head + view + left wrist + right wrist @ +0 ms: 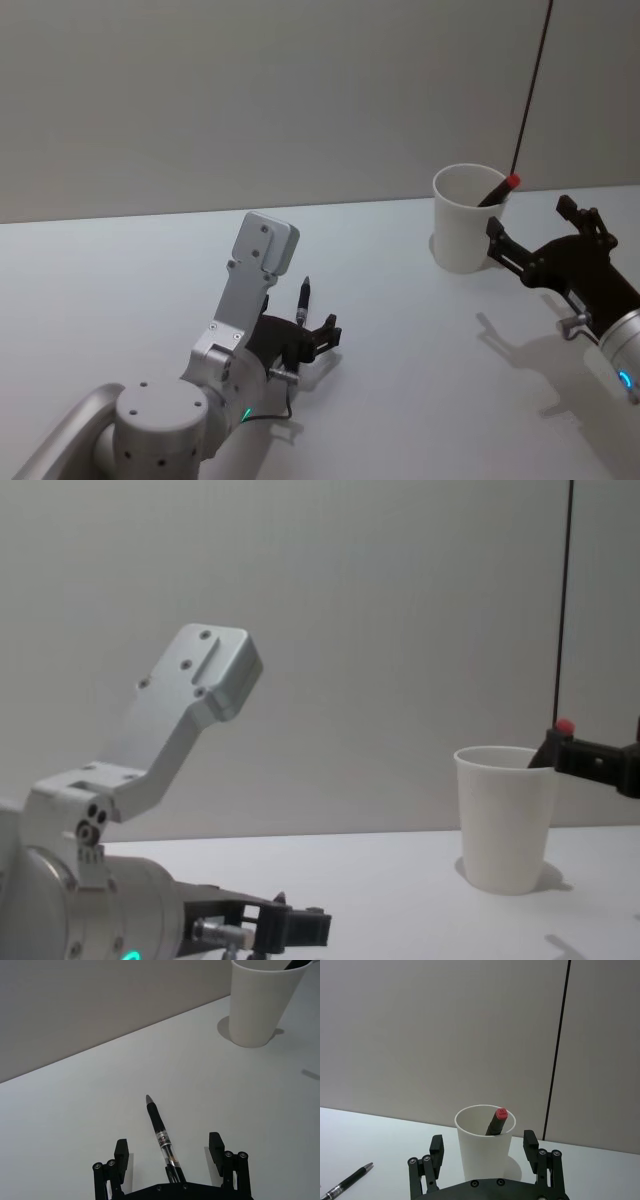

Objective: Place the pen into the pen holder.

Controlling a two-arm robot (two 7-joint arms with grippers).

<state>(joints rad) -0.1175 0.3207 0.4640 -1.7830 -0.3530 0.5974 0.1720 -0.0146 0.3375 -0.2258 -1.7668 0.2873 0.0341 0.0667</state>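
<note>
Left gripper (168, 1142), wide open, straddles pen (157, 1122) lying well apart from pen holder (255, 1005); right gripper (483, 1139), wide, flanks it; grasp and insertion remain.

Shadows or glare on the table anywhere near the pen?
Head view: the right pincer casts a soft shadow on the table, well clear of the pen. Left wrist view: pen evenly lit inside the open left pincer, no glare; faint shadow at the pen holder base.
</note>
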